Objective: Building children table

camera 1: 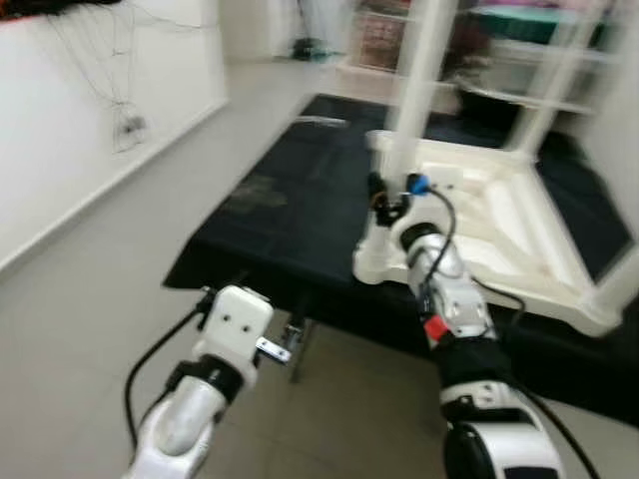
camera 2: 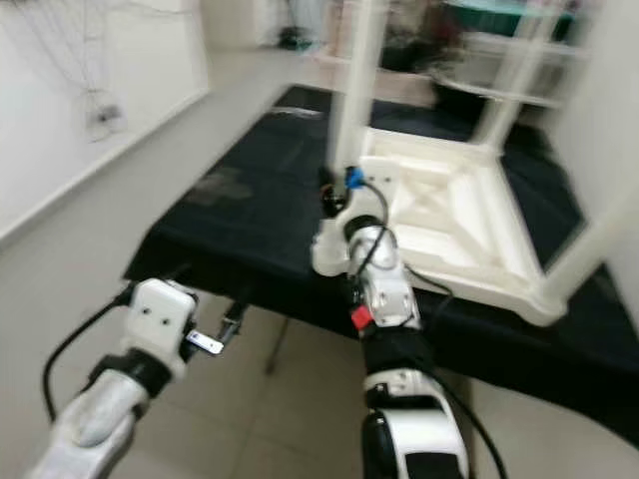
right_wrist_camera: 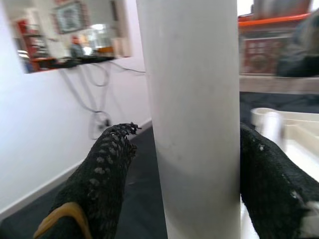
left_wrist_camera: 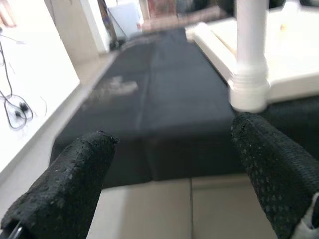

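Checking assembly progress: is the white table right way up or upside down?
Upside down: the white table lies top-down on the black mat, legs pointing up.

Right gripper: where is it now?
The right gripper is at the near corner of the upturned table, its fingers around the upright leg.

I'm seeing a black mat (camera 1: pixel 290 210) lying on a raised platform above the grey tiled floor (camera 1: pixel 150 230), cables (camera 1: pixel 125 125) hanging down the white wall (camera 1: pixel 80 130), blurred shelves (camera 1: pixel 519 60) standing behind.

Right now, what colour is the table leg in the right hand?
White, plain. The table leg shows best in the right wrist view, between the right hand's fingers.
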`<state>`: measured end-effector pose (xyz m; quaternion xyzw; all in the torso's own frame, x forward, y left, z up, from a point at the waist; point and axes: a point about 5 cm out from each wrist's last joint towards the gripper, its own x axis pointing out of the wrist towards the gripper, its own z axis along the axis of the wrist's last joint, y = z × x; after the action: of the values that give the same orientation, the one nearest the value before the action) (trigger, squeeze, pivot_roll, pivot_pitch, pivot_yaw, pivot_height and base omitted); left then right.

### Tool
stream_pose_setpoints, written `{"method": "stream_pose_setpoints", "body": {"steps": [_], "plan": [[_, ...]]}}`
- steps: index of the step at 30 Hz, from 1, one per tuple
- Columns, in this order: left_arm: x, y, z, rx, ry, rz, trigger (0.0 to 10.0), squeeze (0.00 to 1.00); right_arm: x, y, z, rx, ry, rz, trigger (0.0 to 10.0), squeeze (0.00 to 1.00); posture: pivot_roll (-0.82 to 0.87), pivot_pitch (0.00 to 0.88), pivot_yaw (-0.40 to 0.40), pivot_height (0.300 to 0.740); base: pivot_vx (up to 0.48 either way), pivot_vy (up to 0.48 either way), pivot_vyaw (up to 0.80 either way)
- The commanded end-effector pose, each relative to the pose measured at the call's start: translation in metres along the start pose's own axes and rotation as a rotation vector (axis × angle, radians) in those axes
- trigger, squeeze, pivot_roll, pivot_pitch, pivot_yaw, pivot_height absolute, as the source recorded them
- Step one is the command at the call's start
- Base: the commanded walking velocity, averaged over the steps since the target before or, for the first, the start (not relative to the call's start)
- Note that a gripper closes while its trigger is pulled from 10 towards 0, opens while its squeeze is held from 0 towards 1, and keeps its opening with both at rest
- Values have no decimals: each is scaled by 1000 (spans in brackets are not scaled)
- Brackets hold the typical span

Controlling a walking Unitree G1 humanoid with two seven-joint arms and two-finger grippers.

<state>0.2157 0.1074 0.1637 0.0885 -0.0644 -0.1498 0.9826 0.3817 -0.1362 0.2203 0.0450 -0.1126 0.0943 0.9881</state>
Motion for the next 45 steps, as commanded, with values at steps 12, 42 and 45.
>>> {"method": "stream_pose_setpoints", "body": {"steps": [12,42,45], "plan": [[2,-2,1,3,-4,-10,10000,0,-9,14,-17,16,54,156,10000,0,132,84,-67,740,0,0,0],[0,-3,-6,-11,22,-17,10000,0,-103,-38,-46,-75,154,95,10000,0,111,82,-55,740,0,0,0],[-3,-3,-10,-12,46,-9,10000,0,-117,-36,-48,-82,169,81,10000,0,108,80,-52,740,0,0,0]]}}
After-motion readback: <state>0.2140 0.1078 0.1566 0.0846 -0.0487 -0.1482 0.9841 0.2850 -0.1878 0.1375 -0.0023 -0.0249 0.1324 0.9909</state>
